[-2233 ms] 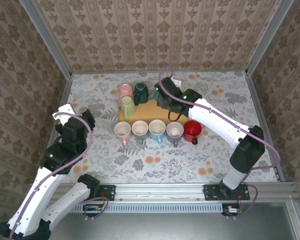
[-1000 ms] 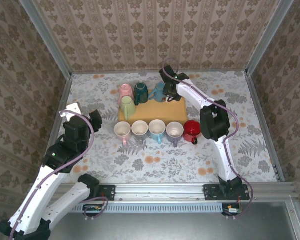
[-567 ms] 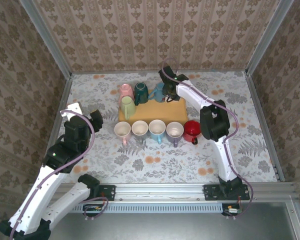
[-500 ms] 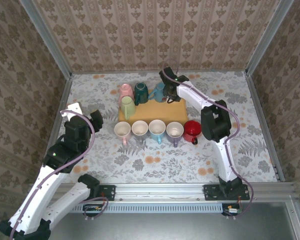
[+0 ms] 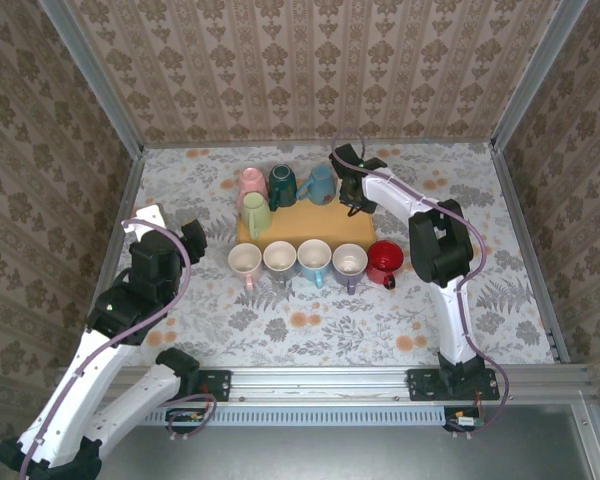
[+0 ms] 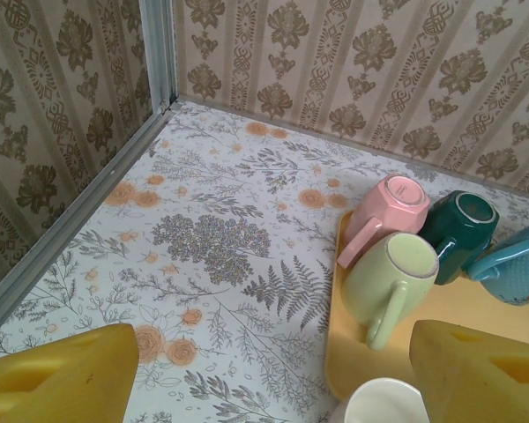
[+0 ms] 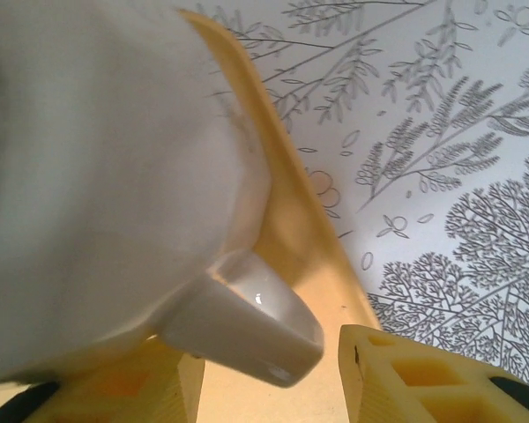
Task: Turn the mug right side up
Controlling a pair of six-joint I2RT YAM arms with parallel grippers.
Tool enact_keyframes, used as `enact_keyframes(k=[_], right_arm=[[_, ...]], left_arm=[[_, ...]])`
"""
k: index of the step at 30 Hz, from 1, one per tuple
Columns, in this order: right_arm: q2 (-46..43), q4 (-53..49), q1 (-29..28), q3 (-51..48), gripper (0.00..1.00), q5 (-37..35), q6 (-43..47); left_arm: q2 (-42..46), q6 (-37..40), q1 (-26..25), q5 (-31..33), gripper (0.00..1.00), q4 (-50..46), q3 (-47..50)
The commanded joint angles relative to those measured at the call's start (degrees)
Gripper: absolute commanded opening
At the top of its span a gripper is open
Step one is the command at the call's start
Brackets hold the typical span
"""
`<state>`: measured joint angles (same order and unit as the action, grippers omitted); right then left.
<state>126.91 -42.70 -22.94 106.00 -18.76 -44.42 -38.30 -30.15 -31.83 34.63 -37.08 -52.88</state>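
Observation:
A pale grey-white mug (image 7: 97, 176) looms close and blurred in the right wrist view, resting on the yellow board (image 7: 291, 238). Its handle (image 7: 247, 326) pokes out between my right gripper's fingers. The right gripper (image 7: 269, 352) is open: the handle sits next to the left finger (image 7: 123, 388), with a gap to the right finger (image 7: 423, 379). From above, the right gripper (image 5: 353, 198) hangs over the board's right end (image 5: 360, 228) and hides that mug. My left gripper (image 5: 185, 235) is open and holds nothing, left of the board, its yellow fingers (image 6: 62, 374) wide apart.
Pink (image 5: 251, 182), dark green (image 5: 282, 183), blue (image 5: 322, 183) and light green (image 5: 256, 212) mugs stand bottom-up on the board. A front row of upright mugs runs from cream (image 5: 244, 261) to red (image 5: 385, 259). Patterned walls enclose the table.
The right gripper has shifted from high above the board to the board's right end and come down around the pale mug's handle. The left arm has barely moved.

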Motion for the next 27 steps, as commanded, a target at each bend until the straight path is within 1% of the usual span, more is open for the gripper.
enact_keyframes(k=[1, 5, 8, 12, 18, 21, 27], right_arm=[[1.2, 2.8, 1.3, 2.0, 0.46, 6.2, 7.1], [2.0, 5.2, 3.1, 1.1, 0.44, 15.0, 14.3], [1.1, 7.2, 4.2, -1.0, 0.42, 18.3, 17.7], [0.5, 7.5, 5.2, -1.6, 0.39, 19.7, 20.3], [1.7, 6.3, 6.1, 0.2, 0.32, 19.3, 23.3], [3.2, 5.1, 6.7, 2.0, 0.26, 19.5, 24.1], [3.9, 4.1, 6.9, 3.3, 0.10, 19.8, 25.5]], left_arm=[[-0.2, 1.0, -0.2, -0.5, 0.82, 1.2, 0.7], [-0.5, 1.3, -0.2, -1.7, 0.81, 1.8, 0.9], [-0.9, 1.4, -0.3, -2.3, 0.81, 1.9, 0.9], [-1.3, 1.5, -0.2, -3.0, 0.81, 2.3, 1.1], [-1.8, 1.2, 0.3, -3.3, 0.81, 2.3, 1.1], [-1.9, 1.1, 0.4, -3.3, 0.81, 2.1, 1.1], [-1.9, 1.3, 0.6, -3.3, 0.81, 2.2, 1.1]])
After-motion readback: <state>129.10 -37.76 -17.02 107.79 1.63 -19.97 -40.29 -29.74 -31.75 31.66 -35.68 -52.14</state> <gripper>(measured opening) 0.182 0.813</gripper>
